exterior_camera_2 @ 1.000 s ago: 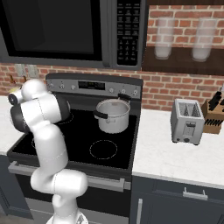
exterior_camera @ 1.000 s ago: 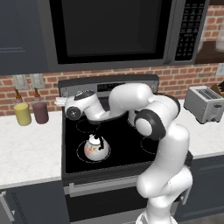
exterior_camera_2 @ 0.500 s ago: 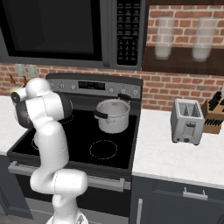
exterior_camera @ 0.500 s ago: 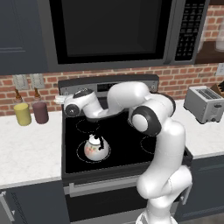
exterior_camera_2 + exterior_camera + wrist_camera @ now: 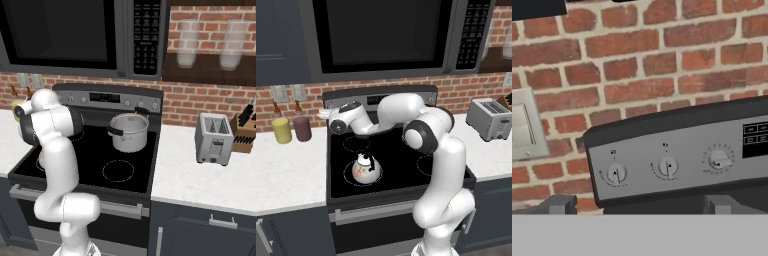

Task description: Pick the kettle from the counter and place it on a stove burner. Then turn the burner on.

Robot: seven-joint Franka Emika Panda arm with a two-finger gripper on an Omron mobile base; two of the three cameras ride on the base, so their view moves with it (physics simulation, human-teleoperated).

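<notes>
Looking from the left base, we see the kettle (image 5: 365, 167) sitting on the front-left stove burner (image 5: 349, 172) of the black cooktop (image 5: 401, 165), with our gripper (image 5: 323, 114) raised behind it. Our hand view adds three control knobs (image 5: 668, 167) on the stove's back panel (image 5: 682, 160); its fingertips (image 5: 558, 204) stand apart, released, holding nothing. From the right base, a steel pot (image 5: 129, 132) occupies a rear burner.

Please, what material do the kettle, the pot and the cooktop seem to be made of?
The kettle looks like glazed ceramic or enamel: smooth white body with faint pink flowers; its black handle may be plastic. The pot looks like brushed steel: grey, dull sheen, with dark handles. The cooktop looks like black glass: flat, glossy, with thin white burner rings drawn on it.
</notes>
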